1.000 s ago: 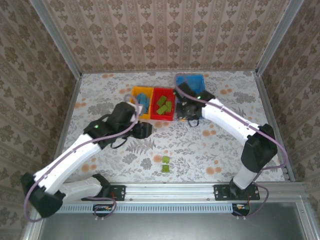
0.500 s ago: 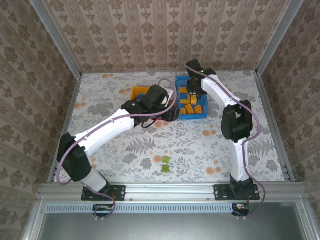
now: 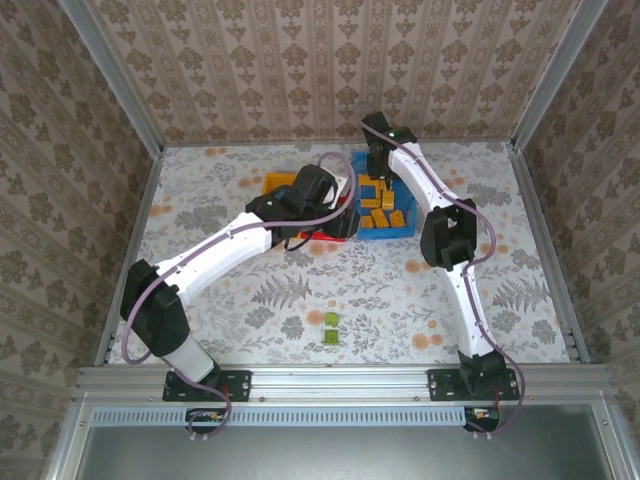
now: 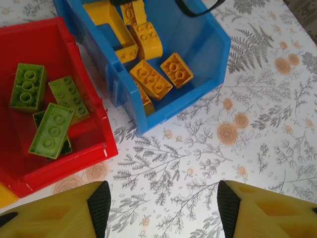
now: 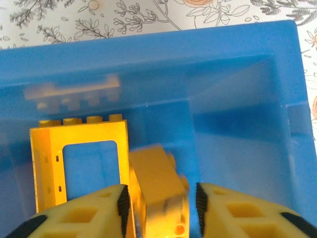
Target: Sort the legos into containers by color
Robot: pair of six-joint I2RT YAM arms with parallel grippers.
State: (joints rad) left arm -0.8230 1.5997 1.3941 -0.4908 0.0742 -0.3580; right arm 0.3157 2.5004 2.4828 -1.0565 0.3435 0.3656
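My right gripper [image 5: 161, 208] [image 3: 377, 165] hangs open over the back of the blue bin [image 5: 237, 114] [image 3: 385, 234]. An orange lego [image 5: 156, 178] is blurred between its jaws, clear of the right pad, beside a yellow window-frame piece [image 5: 79, 163]. Several orange legos [image 4: 151, 79] [image 3: 380, 205] lie in that bin. My left gripper [image 4: 163, 210] [image 3: 345, 222] is open and empty above bare table, just in front of the red bin [image 4: 49, 173] [image 3: 322, 238], which holds green legos [image 4: 52, 131]. Two green legos lie on the table near the front.
The yellow-orange bin [image 3: 278, 182] stands left of the red one, partly hidden by my left arm. The three bins touch side by side at the table's back. Metal rails [image 3: 150, 190] edge the table, with patterned walls behind.
My right arm has swung to the back of the blue bin and its jaws have opened, letting go of the orange lego. My left arm has reached right, over the red bin.
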